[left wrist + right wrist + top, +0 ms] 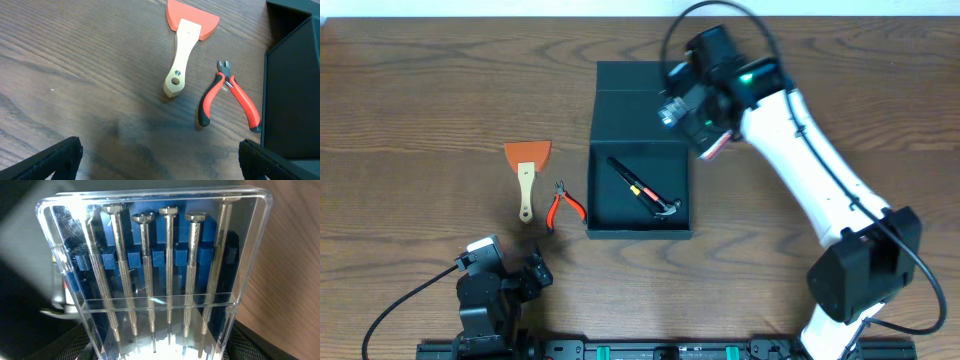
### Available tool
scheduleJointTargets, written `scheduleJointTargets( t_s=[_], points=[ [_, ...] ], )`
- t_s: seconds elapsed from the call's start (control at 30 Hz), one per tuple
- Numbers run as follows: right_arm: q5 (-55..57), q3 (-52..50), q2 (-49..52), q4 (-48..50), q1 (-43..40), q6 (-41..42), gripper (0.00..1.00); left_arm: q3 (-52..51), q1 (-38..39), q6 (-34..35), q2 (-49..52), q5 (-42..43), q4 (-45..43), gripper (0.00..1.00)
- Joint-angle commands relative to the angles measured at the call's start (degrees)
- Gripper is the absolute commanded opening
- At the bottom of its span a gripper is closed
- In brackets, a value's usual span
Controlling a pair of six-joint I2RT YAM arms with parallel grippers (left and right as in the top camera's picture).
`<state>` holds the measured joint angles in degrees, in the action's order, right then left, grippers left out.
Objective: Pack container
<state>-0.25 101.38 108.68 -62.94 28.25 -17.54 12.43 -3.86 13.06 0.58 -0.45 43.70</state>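
Note:
The matte black container (638, 190) stands open at the table's middle, its flap lid (630, 78) folded back. A small hammer-like tool with a dark handle (645, 192) lies inside. My right gripper (705, 128) hovers over the container's far right corner, shut on a clear case of several small screwdrivers with a blue insert (160, 275). My left gripper (160, 160) is open and empty, low over bare wood at the front left. An orange scraper with a pale wooden handle (184, 45) and red-handled cutters (227, 95) lie on the table left of the container (295, 85).
The scraper (527, 172) and cutters (561, 203) lie between my left gripper (525, 275) and the container's left wall. A black rail runs along the table's front edge (650, 350).

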Motion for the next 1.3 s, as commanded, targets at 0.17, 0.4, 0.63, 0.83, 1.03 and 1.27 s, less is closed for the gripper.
scheduleJointTargets(
  t_s=[0.17,0.4,0.63,0.83,1.03,1.27],
  points=[
    [-1.73,0.96,0.04,2.23,11.28,-0.09,0.52,-0.22,0.24,-0.76,-0.35,-0.66,0.13,0.99],
    [-1.73,0.61,4.37,0.44,15.19,-0.04,0.52,-0.22,0.24,-0.76,-0.35,-0.66,0.13,0.98],
    [-1.75,0.57,10.21,-0.02,15.32,0.37,0.53,-0.22,0.24,-0.76,-0.35,-0.66,0.13,0.99],
    [-3.23,0.57,14.75,0.42,15.39,0.37,0.54,-0.22,0.24,-0.76,-0.35,-0.66,0.13,0.98],
    [-3.19,0.57,17.57,1.68,15.28,0.37,0.63,-0.22,0.24,-0.76,-0.35,-0.66,0.13,0.98],
    [-3.19,0.57,17.57,2.29,15.28,0.35,0.90,-0.22,0.24,-0.76,-0.35,-0.66,0.13,0.98]
  ],
)
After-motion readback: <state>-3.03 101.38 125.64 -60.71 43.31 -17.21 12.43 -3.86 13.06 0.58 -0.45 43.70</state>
